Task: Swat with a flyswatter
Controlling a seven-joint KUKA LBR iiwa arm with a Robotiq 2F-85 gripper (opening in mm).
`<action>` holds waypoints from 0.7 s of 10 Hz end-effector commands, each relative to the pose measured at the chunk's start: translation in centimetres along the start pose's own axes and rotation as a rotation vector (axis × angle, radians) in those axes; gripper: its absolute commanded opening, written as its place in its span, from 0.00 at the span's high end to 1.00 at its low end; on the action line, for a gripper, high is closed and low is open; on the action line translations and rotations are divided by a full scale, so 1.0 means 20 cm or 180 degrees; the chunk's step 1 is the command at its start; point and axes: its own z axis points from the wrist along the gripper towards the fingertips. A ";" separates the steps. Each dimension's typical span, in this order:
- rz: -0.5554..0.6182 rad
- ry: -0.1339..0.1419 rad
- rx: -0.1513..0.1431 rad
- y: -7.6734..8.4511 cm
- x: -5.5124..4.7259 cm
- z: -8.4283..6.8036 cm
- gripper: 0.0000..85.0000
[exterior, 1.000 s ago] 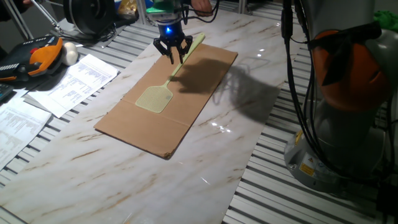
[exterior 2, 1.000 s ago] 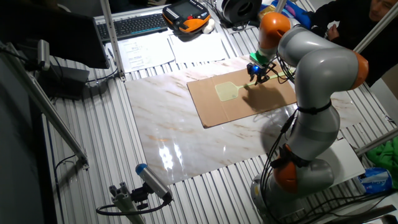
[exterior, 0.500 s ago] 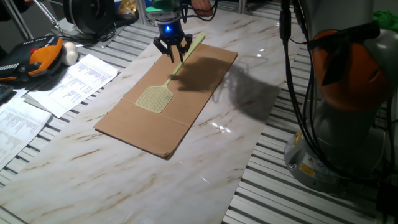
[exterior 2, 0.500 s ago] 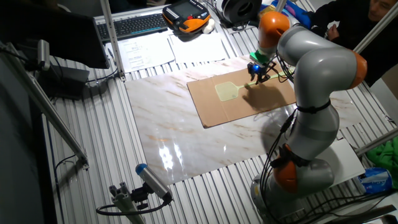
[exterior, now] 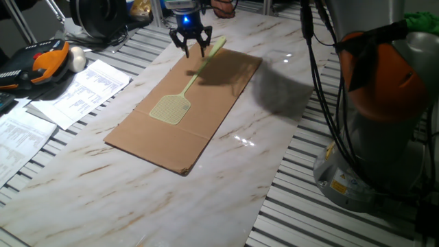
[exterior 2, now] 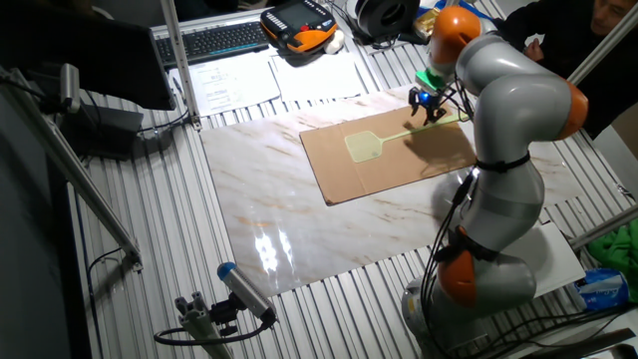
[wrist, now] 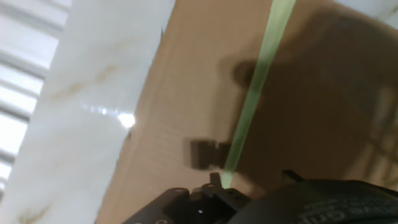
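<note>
While flat on cardboard [exterior: 180, 110] | flyswatter [exterior: 180, 93] handle toward gripper [exterior: 191, 45], head opposite.

A flat cardboard sheet [exterior: 185, 110] is laid on the marble tabletop [exterior: 137, 199]. The flyswatter [exterior: 180, 92] is laid flat on the sheet, its head [exterior: 169, 108] well away from the gripper [exterior: 191, 46] and nearer the camera in one fixed view. The handle's middle is placed directly beneath the gripper, which is held above it with a gap between them. In the hand view, the handle [wrist: 255, 81] is seen running away from the fingers [wrist: 214, 180] across the sheet. Papers [exterior: 75, 86] and an orange controller [exterior: 41, 62] are placed left of the gripper, beyond the marble. The robot base [exterior: 384, 130] is set to its right.
</note>
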 end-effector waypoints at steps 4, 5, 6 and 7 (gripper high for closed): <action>0.0166 -0.0166 -0.0032 -0.11 -0.21 0.05 0.40; 0.0194 -0.0192 -0.0075 -0.13 -0.24 0.09 0.40; 0.0199 -0.0227 -0.0098 -0.15 -0.27 0.11 0.40; 0.0222 -0.0253 -0.0115 -0.15 -0.28 0.13 0.40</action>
